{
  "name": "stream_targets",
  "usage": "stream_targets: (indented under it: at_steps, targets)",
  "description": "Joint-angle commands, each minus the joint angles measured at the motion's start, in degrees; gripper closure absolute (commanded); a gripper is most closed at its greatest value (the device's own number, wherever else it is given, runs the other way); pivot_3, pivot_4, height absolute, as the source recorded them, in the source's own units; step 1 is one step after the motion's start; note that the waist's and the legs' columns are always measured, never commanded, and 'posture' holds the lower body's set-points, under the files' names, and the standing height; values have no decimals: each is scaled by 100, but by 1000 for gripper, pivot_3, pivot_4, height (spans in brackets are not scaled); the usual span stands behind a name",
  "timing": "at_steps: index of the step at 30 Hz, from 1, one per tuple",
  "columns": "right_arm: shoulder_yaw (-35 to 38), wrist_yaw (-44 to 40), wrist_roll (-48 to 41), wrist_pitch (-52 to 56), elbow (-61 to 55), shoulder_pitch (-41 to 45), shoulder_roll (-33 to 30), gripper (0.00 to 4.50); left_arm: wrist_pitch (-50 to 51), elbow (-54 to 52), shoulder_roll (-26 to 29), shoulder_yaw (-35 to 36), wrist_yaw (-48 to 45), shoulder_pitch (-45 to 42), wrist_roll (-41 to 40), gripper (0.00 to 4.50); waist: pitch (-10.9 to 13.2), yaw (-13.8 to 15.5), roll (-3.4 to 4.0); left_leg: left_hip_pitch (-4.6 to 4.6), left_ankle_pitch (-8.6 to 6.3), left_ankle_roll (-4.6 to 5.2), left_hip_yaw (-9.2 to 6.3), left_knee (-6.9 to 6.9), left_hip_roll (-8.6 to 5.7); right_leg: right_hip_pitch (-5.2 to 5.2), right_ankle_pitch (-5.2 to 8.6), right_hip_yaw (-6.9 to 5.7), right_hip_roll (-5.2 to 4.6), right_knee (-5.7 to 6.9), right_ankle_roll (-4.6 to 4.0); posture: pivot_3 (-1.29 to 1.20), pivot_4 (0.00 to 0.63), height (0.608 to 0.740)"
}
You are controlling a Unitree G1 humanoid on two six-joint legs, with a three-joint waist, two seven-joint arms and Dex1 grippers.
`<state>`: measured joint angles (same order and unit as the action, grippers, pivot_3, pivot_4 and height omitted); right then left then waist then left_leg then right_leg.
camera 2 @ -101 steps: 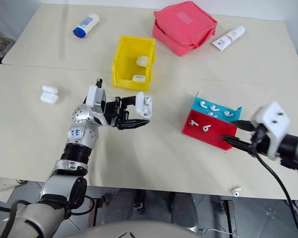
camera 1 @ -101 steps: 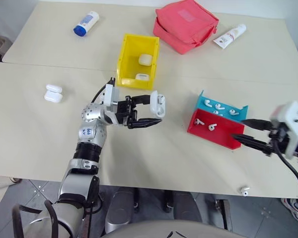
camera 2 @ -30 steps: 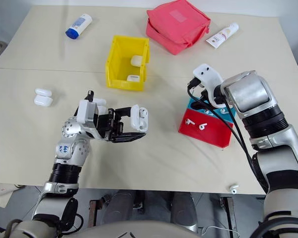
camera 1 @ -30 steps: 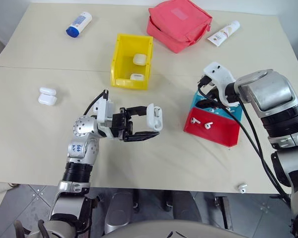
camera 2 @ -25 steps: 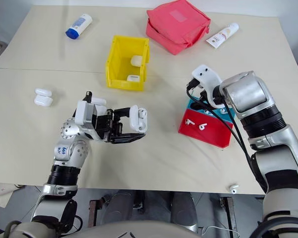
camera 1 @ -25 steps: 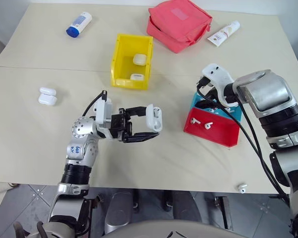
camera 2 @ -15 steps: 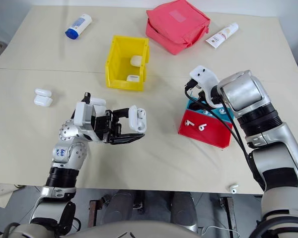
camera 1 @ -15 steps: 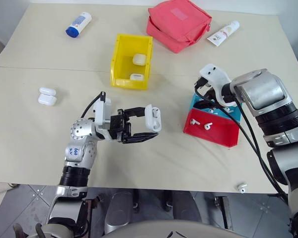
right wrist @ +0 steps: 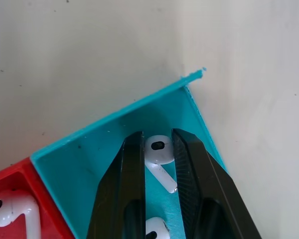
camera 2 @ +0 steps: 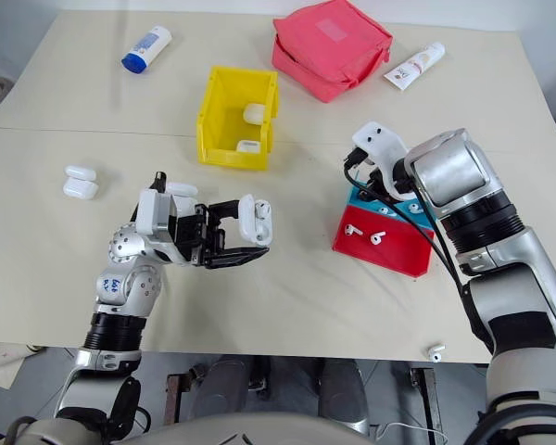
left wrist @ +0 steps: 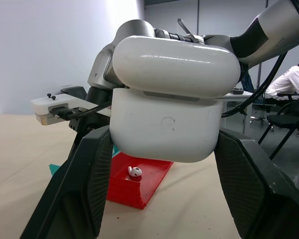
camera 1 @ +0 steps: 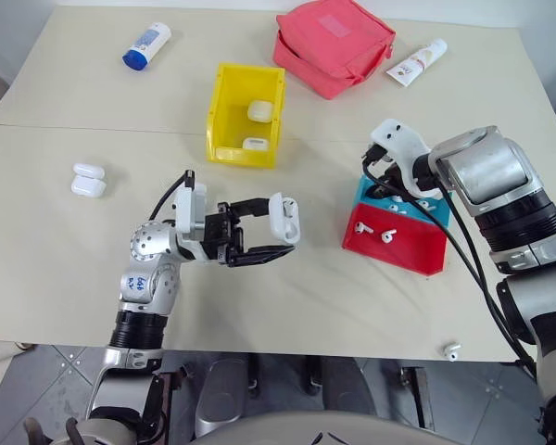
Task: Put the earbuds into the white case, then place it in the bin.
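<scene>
Left eye view is showing the left end effector (camera 1: 271, 231) gripping the white case (camera 1: 284, 217) between its fingers, lid ajar, above the near middle of the surface (camera 1: 56, 250). To the right, the right end effector (right wrist: 158, 164) is reaching down into the blue tray (right wrist: 114, 144), its fingers (right wrist: 192, 169) on either side of one of the earbuds (right wrist: 157, 149). More earbuds are lying in the adjoining red tray (camera 1: 403, 250). Farther back, the bin (camera 1: 224, 111) is sitting with two cases inside.
</scene>
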<state>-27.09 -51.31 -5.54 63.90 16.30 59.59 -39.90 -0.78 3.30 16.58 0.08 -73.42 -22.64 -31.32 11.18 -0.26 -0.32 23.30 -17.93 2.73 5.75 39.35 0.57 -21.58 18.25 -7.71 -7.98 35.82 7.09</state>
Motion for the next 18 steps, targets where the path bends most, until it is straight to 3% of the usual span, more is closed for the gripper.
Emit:
stream_targets:
  at_steps: [1,7,11,18]
  targets:
    - [221,-22,61,-155,-40,184,-20,4061,-79,-24,41,78,-17,-71,-108,1772,0,2,0,0,0,0,0,0,0,0,0,0,0,0,0,0,150,740]
    - [962,134,-147,-450,-285,72,-70,4061,-63,114,61,75,-107,-175,-120,1772,1,5,1,0,0,0,1,0,0,0,0,0,0,0,0,0,150,740]
    - [1869,-27,-712,-611,-1246,-516,-136,4061,-36,288,63,46,-256,-305,-136,1772,1,23,1,0,0,0,-2,-8,0,-1,0,-2,2,-3,0,0,150,740]
    - [4060,-127,-3075,-571,-4045,-2195,767,4061,14,1037,-85,-9,-674,-947,-151,1772,1,55,0,0,0,0,-2,-12,-2,1,0,0,4,-8,1,0,150,740]
